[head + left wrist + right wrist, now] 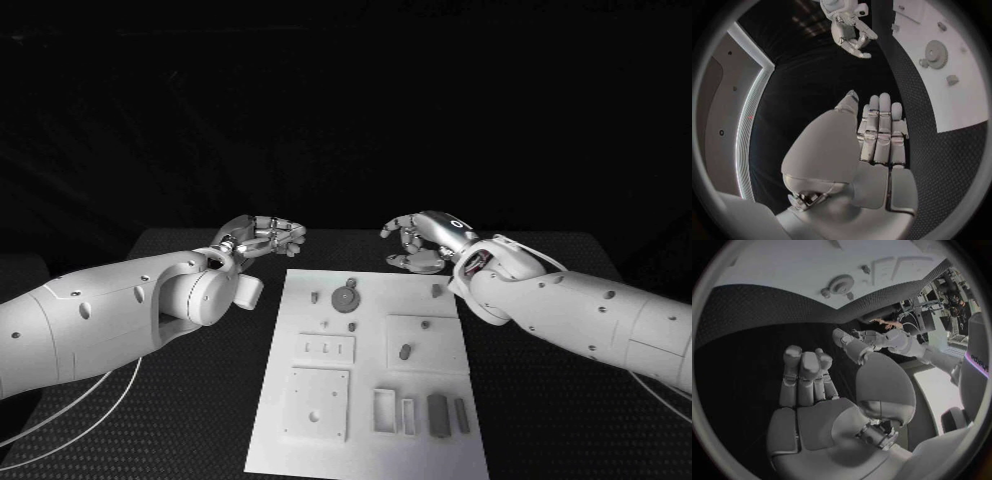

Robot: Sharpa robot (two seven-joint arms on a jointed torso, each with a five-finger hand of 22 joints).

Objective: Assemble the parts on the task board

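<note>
**Task board lies between two raised, unloaded hands**

The task board (pixel 372 375), a white plate, lies lengthwise in the middle of the black table (pixel 173 400), running from the centre of the head view toward 6 o'clock. Its near end reaches the bottom of the head view. Small grey parts rest on it: a round gear (pixel 346 297) near the far end, a peg (pixel 437 291) at its 9 o'clock, and upright blocks (pixel 438 414) toward the near right corner. Several smaller pieces are too tiny to identify.

At 10 o'clock from the board, the left hand (pixel 260 236) hovers beyond the far left corner, fingers bent and close together, grasping nothing; its wrist partly hides its palm in the head view.

At 1 o'clock, the right hand (pixel 423 238) hovers past the far right corner, fingers loosely curled and apart, released and holding nothing. Both hands are well clear of the board.
</note>
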